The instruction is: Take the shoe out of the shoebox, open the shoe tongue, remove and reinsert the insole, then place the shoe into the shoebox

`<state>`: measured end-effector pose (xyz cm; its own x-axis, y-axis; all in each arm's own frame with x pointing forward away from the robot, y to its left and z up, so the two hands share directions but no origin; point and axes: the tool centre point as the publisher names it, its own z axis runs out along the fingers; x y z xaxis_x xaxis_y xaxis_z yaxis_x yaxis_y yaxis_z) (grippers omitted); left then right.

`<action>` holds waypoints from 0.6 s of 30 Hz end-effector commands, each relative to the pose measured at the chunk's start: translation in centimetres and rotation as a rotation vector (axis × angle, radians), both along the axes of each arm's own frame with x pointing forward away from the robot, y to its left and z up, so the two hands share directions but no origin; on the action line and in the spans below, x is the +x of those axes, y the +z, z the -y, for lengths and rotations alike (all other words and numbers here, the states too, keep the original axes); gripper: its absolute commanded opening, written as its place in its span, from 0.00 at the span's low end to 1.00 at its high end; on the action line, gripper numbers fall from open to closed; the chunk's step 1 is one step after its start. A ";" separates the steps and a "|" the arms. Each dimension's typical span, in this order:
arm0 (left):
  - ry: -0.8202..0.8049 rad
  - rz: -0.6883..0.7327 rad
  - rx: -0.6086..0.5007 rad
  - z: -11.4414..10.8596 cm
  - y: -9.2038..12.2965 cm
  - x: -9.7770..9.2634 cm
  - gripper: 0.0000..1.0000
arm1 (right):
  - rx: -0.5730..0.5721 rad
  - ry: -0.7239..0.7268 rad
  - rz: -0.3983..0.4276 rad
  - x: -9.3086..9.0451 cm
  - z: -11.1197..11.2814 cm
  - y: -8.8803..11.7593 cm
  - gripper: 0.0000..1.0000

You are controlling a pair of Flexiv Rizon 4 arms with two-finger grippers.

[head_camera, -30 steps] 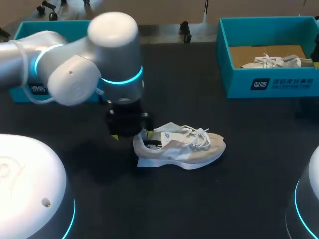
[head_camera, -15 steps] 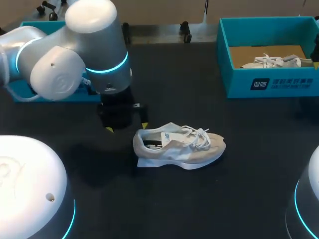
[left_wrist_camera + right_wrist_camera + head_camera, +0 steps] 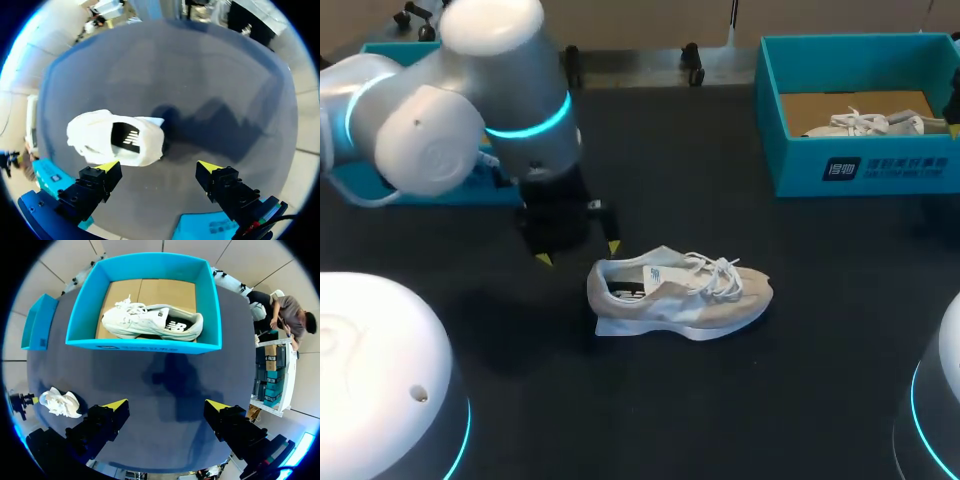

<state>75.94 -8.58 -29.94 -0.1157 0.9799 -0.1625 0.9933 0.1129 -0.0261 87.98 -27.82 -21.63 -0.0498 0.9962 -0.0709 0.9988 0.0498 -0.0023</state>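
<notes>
From the head view, the left fingers (image 3: 613,246) have drawn back from the heel of the shoe (image 3: 680,293), which lies untouched on the tabletop (image 3: 720,400), well apart from the shoebox (image 3: 865,165) — so I judge the insole work is not yet in hand. In the left wrist view the left fingers (image 3: 107,166) stand apart and empty, with the shoe (image 3: 90,135) ahead of one tip and touching neither. In the right wrist view the right fingers (image 3: 116,405) are spread and empty, the shoebox (image 3: 145,345) ahead holds a second shoe (image 3: 150,322) — the task's shoe (image 3: 60,402) lies off to one side
</notes>
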 end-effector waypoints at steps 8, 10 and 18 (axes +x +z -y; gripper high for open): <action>0.178 -0.266 -0.187 -5.4 -0.2 1.1 1.00 | 0.000 0.000 0.000 0.0 0.0 0.0 1.00; 0.194 -0.327 -0.231 -5.9 -0.2 0.9 1.00 | 0.000 0.000 0.000 0.0 0.0 0.0 1.00; 0.379 -0.505 -0.346 -8.2 -1.4 1.0 1.00 | 0.000 0.000 0.000 0.0 0.0 0.0 1.00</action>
